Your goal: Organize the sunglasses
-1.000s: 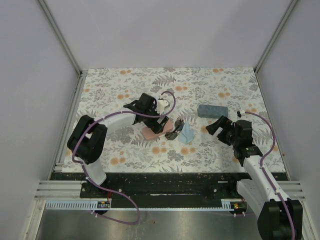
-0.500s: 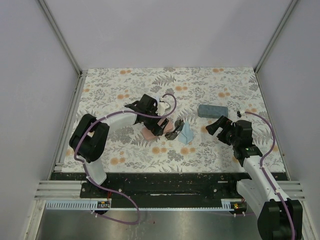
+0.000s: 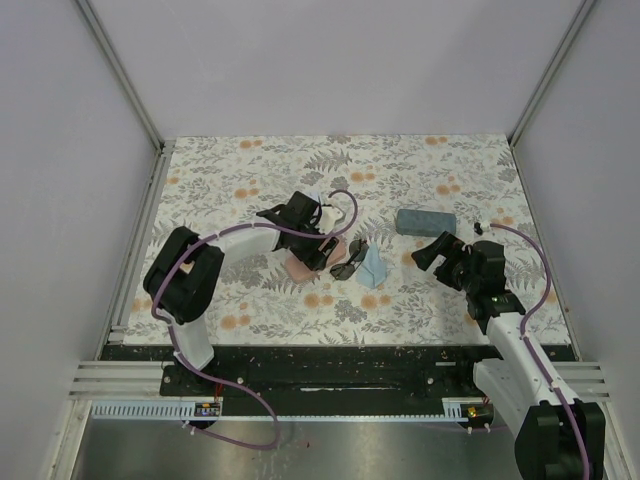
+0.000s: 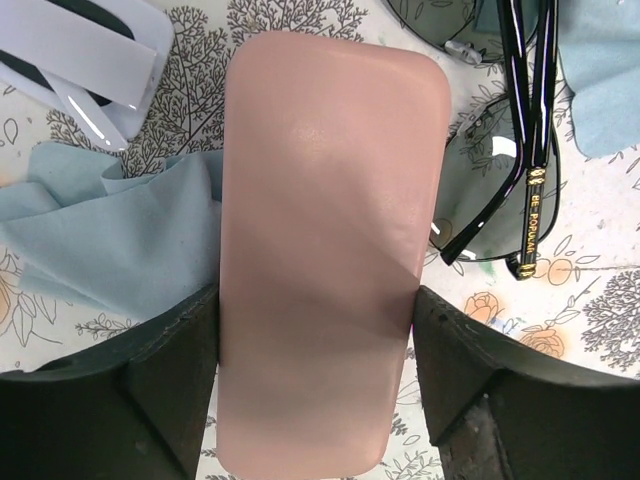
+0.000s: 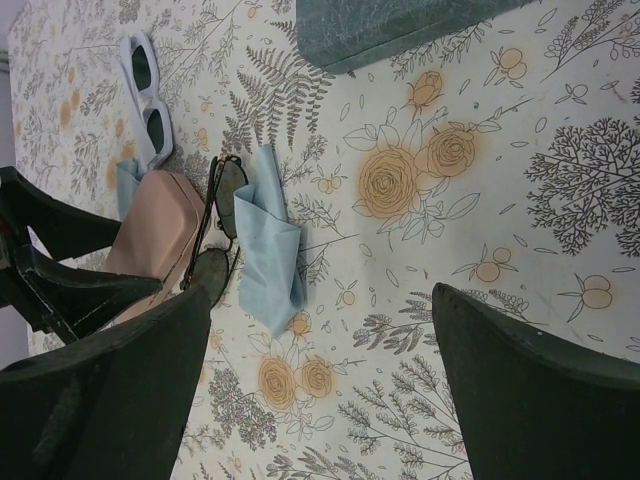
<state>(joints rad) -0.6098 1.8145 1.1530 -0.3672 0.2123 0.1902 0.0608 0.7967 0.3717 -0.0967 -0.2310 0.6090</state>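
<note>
The dark thin-framed sunglasses (image 4: 500,150) lie folded on the table just right of a pink case (image 4: 320,230). They also show in the top view (image 3: 350,262) and in the right wrist view (image 5: 215,225). The white-framed sunglasses (image 4: 90,50) lie beyond the case's far left corner, and show in the right wrist view (image 5: 148,95). My left gripper (image 4: 315,330) is shut on the pink case (image 3: 300,266), with a finger pressed on each long side. My right gripper (image 5: 320,380) is open and empty above bare table, to the right of these things (image 3: 432,252).
One light blue cloth (image 4: 110,240) lies partly under the pink case's left side. Another cloth (image 3: 374,266) lies right of the dark sunglasses. A grey-blue case (image 3: 425,221) sits behind the right gripper. Rails edge the floral table (image 3: 250,160).
My left wrist has shifted slightly to the right over the pink case. The right arm has not moved.
</note>
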